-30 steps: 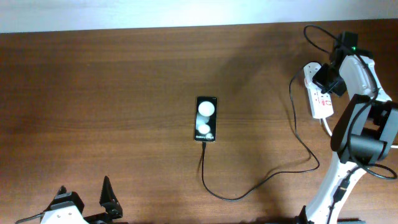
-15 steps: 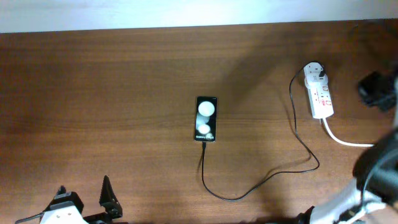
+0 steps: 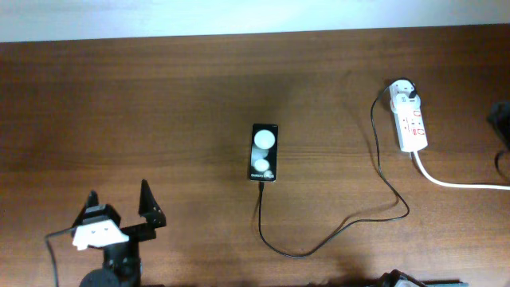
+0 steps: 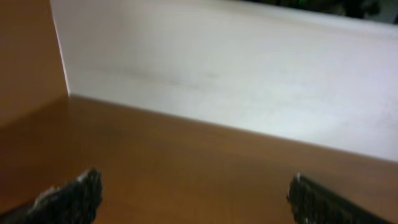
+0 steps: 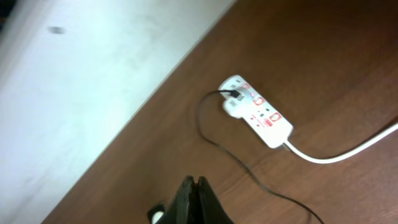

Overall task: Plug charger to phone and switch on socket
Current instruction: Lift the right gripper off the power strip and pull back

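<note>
The left pincer (image 3: 119, 206), at the lower left of the overhead frame, points up-frame with jaws spread wide, well apart from the phone (image 3: 264, 151) at the centre of the surface (image 3: 159, 96). The right pincer (image 5: 196, 194) is clenched, well clear of the socket (image 5: 258, 113) at upper right, where the charger (image 3: 260, 211) from the phone's lower edge is plugged in.

glossy black phone (image 3: 264, 151), white plastic socket (image 3: 409, 119), wood-grain table (image 3: 143, 112)
</note>
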Controlling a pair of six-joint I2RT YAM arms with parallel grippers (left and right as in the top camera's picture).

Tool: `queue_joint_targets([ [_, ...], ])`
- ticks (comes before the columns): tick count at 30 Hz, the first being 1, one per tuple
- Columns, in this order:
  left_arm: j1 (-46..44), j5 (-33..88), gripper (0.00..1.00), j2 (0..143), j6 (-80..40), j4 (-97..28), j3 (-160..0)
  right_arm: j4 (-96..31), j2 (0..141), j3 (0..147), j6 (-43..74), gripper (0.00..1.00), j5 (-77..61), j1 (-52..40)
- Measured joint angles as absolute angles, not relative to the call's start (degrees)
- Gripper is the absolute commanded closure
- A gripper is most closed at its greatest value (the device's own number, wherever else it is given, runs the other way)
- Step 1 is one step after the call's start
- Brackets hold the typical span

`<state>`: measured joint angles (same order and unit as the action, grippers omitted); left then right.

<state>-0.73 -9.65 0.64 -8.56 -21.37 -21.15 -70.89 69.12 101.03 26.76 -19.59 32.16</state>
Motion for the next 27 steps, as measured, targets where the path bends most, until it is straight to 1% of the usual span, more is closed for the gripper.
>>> queue_joint_targets([
  [5, -0.71, -7.31, 0.01, 0.62, -8.51, -6.28, -9.76, -72.93, 60.10, 101.03, 26.81, 0.96, -21.89, 31.31],
  [8, -0.71, -6.70, 0.01, 0.62, -8.54, -1.32, -4.32, -74.76, 57.87, 101.03, 26.28, 0.96, -22.61, 28.27],
  [11, -0.71, -5.78, 0.01, 0.69, -8.51, -2.52, -0.58, -75.31, 57.54, 101.03, 25.17, 0.96, -22.96, 23.49],
  [12, -0.71, -5.74, 0.01, 0.71, -8.51, -3.18, -0.56, -75.31, 57.52, 101.01, 25.02, 0.92, -23.05, 22.20],
  [15, -0.71, -5.45, 0.01, 0.73, -8.51, -3.90, -0.58, -75.37, 56.84, 101.01, 24.58, 0.91, -23.11, 17.63],
  [17, -0.71, -5.34, 0.01, 0.73, -8.51, -3.90, -0.58, -75.40, 55.99, 101.01, 24.14, 0.88, -23.11, 16.03],
  [23, -0.71, -5.32, 0.01, 0.73, -8.51, -3.92, -0.58, -76.42, 49.95, 103.35, 16.45, 0.71, -23.49, 10.63],
  [24, -0.71, -5.32, 0.01, 0.73, -8.51, -3.95, -0.58, -76.55, 48.69, 104.25, 15.33, 0.61, -23.46, 9.43],
  [25, -0.71, -5.32, 0.01, 0.73, -8.51, -3.95, -0.58, -76.75, 47.68, 104.79, 14.48, 0.47, -23.46, 8.49],
  [26, -0.71, -5.32, 0.01, 0.73, -8.51, -3.95, -0.58, -76.93, 45.32, 105.60, 13.39, 0.41, -23.49, 6.81],
  [27, -0.71, -5.32, 0.01, 0.73, -8.51, -3.97, -0.58, -77.06, 43.07, 106.13, 12.27, 0.38, -23.51, 5.56],
])
